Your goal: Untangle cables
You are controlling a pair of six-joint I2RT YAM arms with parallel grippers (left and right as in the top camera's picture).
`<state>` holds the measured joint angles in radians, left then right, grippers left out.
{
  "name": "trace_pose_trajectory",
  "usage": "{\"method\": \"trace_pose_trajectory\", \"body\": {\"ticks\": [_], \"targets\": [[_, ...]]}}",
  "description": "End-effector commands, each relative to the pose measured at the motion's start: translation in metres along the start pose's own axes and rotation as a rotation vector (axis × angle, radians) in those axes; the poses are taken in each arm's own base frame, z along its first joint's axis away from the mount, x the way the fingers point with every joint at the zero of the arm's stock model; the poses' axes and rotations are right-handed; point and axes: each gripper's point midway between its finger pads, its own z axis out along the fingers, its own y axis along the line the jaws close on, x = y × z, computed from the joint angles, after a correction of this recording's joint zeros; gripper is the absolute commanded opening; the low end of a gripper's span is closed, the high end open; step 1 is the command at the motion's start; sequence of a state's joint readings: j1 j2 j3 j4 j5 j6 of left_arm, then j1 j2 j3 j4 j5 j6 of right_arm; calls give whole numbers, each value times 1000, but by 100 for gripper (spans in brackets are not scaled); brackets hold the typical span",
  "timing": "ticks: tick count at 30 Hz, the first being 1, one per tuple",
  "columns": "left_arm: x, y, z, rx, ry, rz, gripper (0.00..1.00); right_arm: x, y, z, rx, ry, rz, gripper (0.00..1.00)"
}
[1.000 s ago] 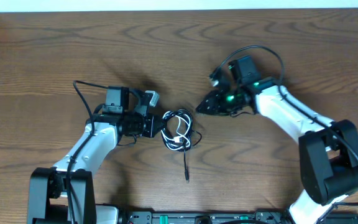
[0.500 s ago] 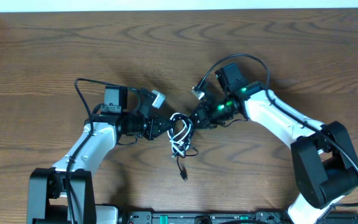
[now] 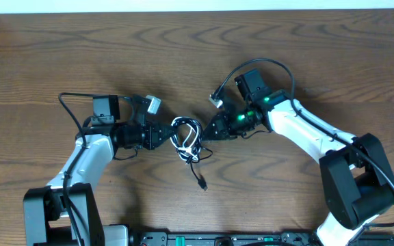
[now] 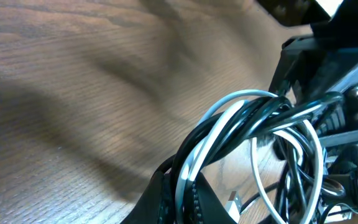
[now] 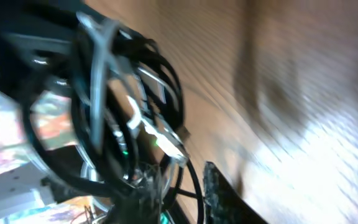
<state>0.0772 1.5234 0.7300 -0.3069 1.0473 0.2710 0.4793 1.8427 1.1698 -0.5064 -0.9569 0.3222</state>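
— What is the left gripper (image 3: 167, 134) doing?
— It is clenching on the glossy black cable (image 4: 260, 115) and the white cable (image 4: 219, 127) together. They are looping in a tangled coil at the centre of the overhead frame, above the wood-grain table (image 3: 115, 55).
— And the right gripper (image 3: 207, 130)?
— It is sitting at the coil's right edge. Its own view is blurring, so I cannot tell its grip. The black tail is trailing toward lower centre, ending in a small plug (image 3: 203, 186).

The cables (image 3: 186, 139) sit in one tangled coil right at the tip of the left end effector (image 3: 164, 134), pinched between its fingers. The white cable (image 4: 219, 130) loops through the black cable (image 4: 260, 115). A loose black tail trails away from that tip, ending in a small plug.
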Motion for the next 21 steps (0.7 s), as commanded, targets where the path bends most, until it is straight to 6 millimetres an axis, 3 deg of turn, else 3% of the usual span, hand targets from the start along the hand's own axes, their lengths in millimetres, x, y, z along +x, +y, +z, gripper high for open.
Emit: {"method": "trace_pose_trajectory", "body": {"ticks": [1, 15, 21], "targets": [[-4, -5, -1, 41, -14, 17, 7, -8, 27, -14, -165, -4, -33, 21], [-4, -5, -1, 40, -12, 13, 7, -15, 21, -30, -191, -40, -51, 17], [-4, -5, -1, 40, -12, 12, 8, -10, 24, -26, -192, -21, -59, 17]]}}
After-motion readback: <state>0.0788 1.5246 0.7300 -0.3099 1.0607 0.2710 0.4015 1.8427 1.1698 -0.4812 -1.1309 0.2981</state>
